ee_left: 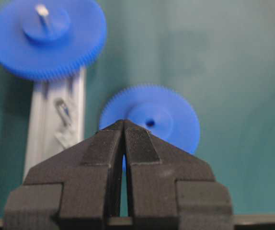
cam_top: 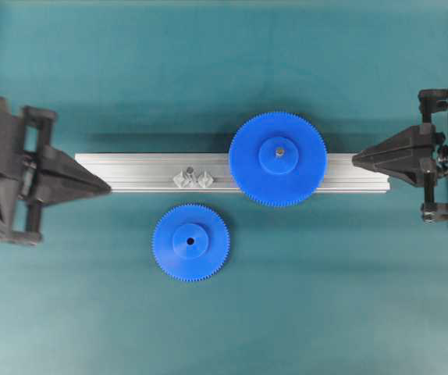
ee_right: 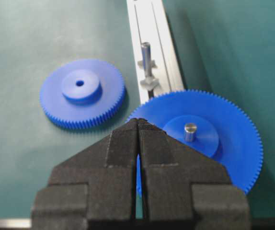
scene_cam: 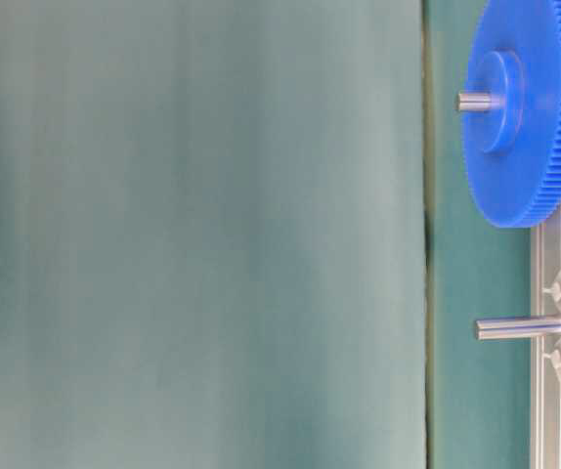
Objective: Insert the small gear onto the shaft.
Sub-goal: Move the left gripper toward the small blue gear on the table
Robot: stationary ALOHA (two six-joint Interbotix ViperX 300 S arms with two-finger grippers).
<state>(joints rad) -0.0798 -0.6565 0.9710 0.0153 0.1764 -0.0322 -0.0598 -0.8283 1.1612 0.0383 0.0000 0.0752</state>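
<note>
Overhead: small gear (cam_top: 190,242), blue toothed plastic disc w/ hub, flat on teal mat, just below ribbed alu rail (cam_top: 146,172). Shaft (cam_top: 188,169) bare on rail.
Table-level: shaft is a smooth steel pin.
Wrists: left gripper (ee_left: 124,125) and right gripper (ee_right: 137,123) jaws closed, empty.

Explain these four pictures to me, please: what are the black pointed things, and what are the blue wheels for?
The black wedges are the pincers of two robot arms. From above, the left gripper and the right gripper face each other across a green table. Both are shut and hold nothing. Two pictures come from cameras on the wrists, looking past each pincer's fingers; another looks along the table from low down, turned sideways. On the table lies a metal rail. The larger gear already sits on a pin on the rail. The small gear lies flat on the table beside the rail, untouched. The bare shaft on the rail is where it should go.
</note>
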